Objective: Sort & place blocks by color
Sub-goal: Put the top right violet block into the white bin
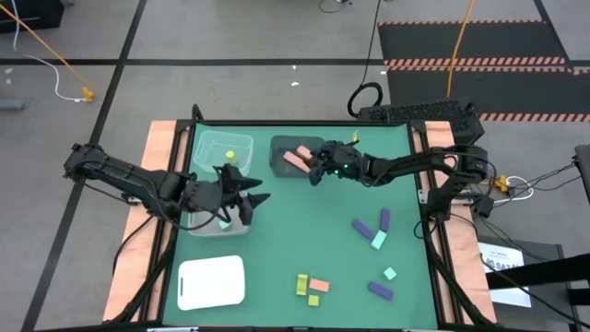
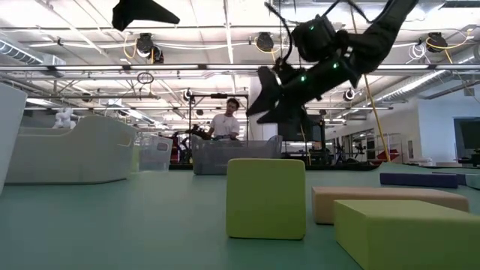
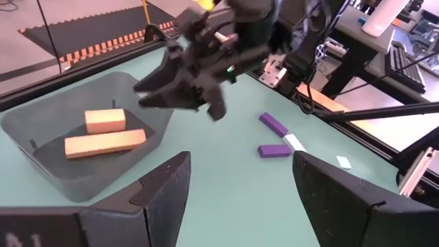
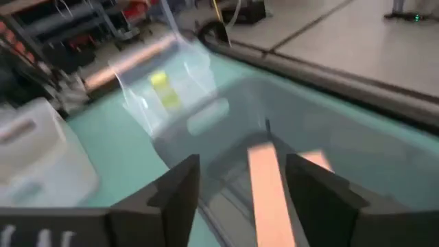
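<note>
Nearest the low camera stands a yellow-green cube, with a second yellow-green block and a salmon bar just to its right on the green table. From above, going left to right: the left arm reaches in from the table's left edge, and the left gripper hovers with its fingers spread apart and nothing between them, above the near clear bin, where a mint block shows just below the gripper. Behind it sits a second clear bin holding one yellow-green block. A white tray lies at the front left. Further right, the dark bin contains two salmon blocks — one long bar and one shorter piece, lying side by side. The right gripper hangs over that bin's right edge, fingers apart and holding nothing; its wrist view looks at a slant onto the long salmon bar. Front centre, the group of yellow-green blocks and the salmon bar rests near the table's front edge. At right, well apart from the bins, lie three purple bars and two mint blocks. In the room behind the table, a person is visible.
</note>
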You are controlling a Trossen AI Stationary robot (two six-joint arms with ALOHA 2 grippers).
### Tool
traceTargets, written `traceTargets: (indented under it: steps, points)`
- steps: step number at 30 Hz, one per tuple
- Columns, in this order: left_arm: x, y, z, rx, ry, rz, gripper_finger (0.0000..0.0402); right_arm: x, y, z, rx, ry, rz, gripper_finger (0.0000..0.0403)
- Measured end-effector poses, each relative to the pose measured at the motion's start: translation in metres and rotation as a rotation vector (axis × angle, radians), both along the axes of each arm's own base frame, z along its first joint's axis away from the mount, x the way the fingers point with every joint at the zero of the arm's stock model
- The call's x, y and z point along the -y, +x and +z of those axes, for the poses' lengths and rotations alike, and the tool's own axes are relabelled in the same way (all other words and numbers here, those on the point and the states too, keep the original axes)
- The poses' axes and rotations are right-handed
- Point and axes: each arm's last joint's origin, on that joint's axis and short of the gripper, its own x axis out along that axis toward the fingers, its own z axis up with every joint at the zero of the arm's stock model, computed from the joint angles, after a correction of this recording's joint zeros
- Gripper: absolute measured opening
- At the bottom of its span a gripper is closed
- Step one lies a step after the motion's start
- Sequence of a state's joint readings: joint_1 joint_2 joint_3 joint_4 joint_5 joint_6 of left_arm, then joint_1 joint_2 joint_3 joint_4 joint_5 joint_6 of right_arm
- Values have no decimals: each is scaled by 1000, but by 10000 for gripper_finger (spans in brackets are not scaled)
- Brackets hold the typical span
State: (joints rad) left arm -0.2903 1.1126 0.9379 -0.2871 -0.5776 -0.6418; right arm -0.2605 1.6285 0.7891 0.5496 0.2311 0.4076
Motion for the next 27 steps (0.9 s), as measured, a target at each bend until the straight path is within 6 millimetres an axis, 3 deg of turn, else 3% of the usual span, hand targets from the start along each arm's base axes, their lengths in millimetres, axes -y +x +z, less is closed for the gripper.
traceTargets:
  steps: [5, 10, 17, 21, 27]
  points:
    - [-5, 1, 0, 0, 0, 21, 255, -11, -15, 35, 41, -15, 6, 220]
    - [-11, 2, 0, 0, 1, 45, 255, -30, -48, 52, -82, 102, -78, 221]
    - [-21, 4, 0, -19, 47, 67, 255, -52, -105, 43, -308, 562, -373, 222]
    - [-28, 5, 0, -38, 75, 61, 255, -62, -128, 34, -474, 839, -518, 222]
    - [-38, 6, -1, -47, 60, 51, 255, -74, -146, 26, -688, 969, -673, 222]
